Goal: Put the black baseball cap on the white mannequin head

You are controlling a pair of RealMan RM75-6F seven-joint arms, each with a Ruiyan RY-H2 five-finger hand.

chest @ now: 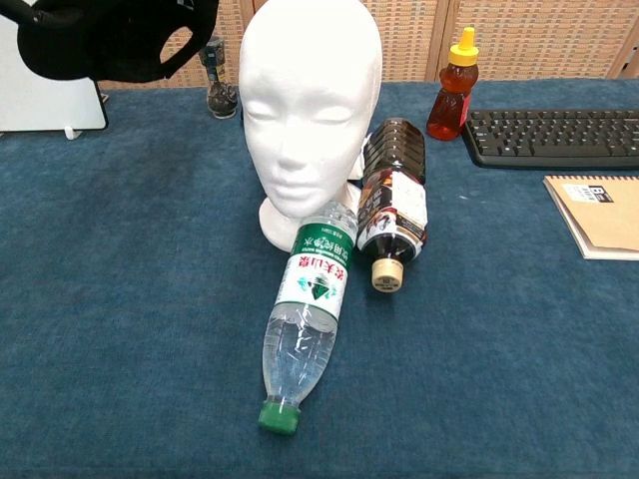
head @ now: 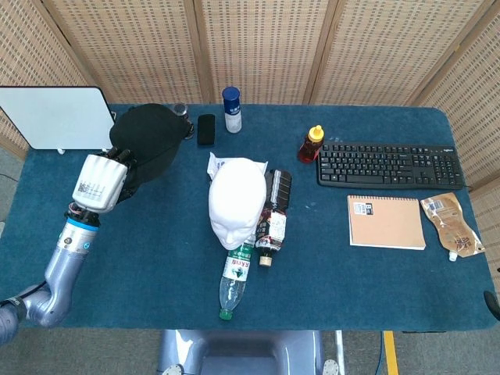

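My left hand (head: 100,181) holds the black baseball cap (head: 148,141) up above the table, to the left of the white mannequin head (head: 236,200). In the chest view the cap (chest: 118,36) hangs at the top left edge with its back opening toward the camera, and the hand itself is out of frame. The mannequin head (chest: 308,90) stands upright at the table's centre, facing the robot, bare on top. My right hand just shows at the right edge of the head view.
A clear water bottle (chest: 305,319) and a dark bottle (chest: 392,215) lie against the mannequin's base. A white board (head: 62,117), a blue can (head: 231,108), a black phone (head: 205,129), a honey bottle (head: 312,144), a keyboard (head: 389,165), a notebook (head: 386,222) and a pouch (head: 451,223) surround them.
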